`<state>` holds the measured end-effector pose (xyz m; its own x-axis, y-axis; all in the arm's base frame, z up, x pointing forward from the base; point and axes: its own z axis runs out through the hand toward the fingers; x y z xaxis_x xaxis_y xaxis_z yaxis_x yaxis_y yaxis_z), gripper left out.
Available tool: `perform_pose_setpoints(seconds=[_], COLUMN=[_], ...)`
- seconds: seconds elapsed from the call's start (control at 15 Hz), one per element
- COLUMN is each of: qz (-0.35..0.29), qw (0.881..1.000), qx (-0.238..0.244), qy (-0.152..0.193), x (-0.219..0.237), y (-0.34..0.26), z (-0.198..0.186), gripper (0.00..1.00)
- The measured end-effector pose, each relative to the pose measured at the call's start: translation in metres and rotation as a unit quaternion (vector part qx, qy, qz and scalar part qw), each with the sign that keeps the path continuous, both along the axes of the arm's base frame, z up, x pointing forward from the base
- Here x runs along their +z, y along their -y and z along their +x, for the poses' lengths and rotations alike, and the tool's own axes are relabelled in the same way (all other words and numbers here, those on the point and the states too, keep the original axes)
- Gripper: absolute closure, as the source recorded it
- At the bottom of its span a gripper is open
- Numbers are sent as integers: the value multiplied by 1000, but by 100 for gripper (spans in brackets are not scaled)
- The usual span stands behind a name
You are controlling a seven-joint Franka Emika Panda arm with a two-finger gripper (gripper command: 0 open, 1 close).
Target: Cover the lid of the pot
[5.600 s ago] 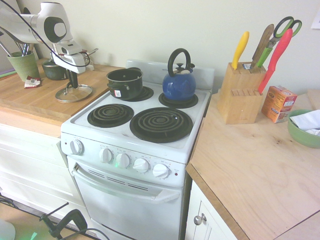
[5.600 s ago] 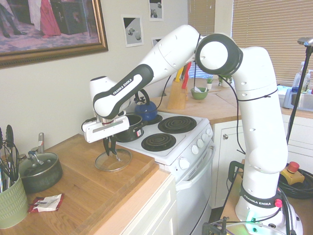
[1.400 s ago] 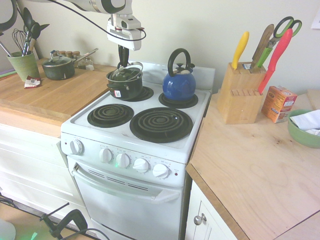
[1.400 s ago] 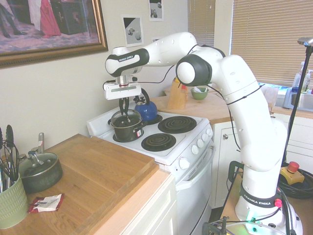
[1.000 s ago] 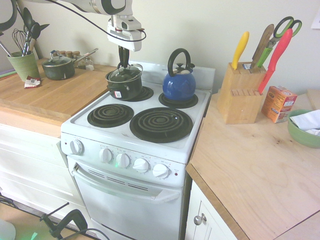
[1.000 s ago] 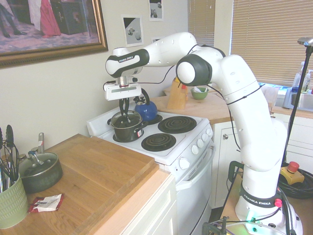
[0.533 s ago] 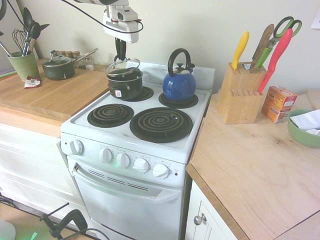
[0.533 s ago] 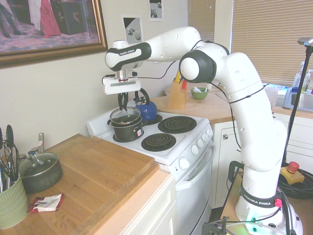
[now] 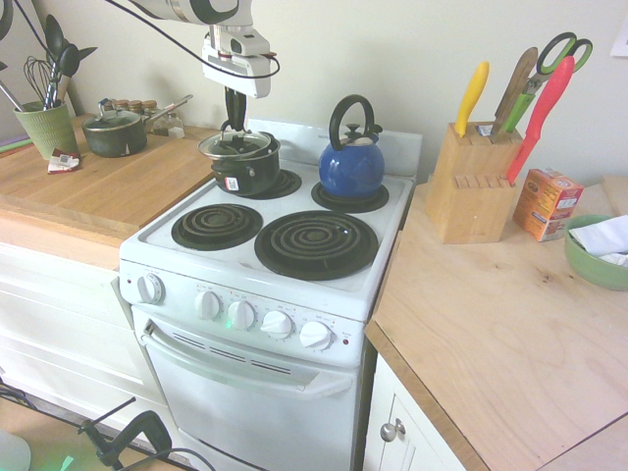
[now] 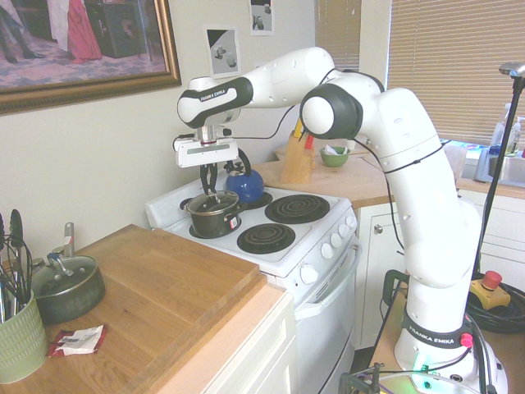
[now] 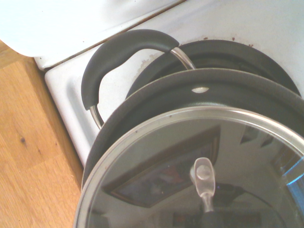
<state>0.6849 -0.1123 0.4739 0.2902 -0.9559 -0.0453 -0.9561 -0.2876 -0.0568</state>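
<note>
Though exterior views miss it, lid sits off-center.

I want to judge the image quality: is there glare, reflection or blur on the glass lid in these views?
Wrist view: the lid is sharp and mirrors the room, including a framed picture, above the pot. First exterior view: the lid looks pale and small, the wall washed out. Second exterior view: the blinds are bright, the lid shows faint sheen.
</note>
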Motion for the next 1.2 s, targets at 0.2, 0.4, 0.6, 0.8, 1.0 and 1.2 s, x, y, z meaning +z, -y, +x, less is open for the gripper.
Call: perform_pose_setpoints(seconds=[0.2, 0.4, 0.6, 0.8, 1.0, 1.2], qz=[-2, -2, -2, -1, 0, 0], qw=[1000, 1000, 1000, 1000, 1000, 1000], qx=[-2, -1, -2, -1, -2, -2], qy=[8, 11, 12, 4, -2, -5], x=[10, 21, 24, 13, 4, 0], y=[3, 4, 5, 5, 5, 5], z=[1, 2, 4, 7, 9, 10], gripper=[100, 100, 100, 100, 100, 100])
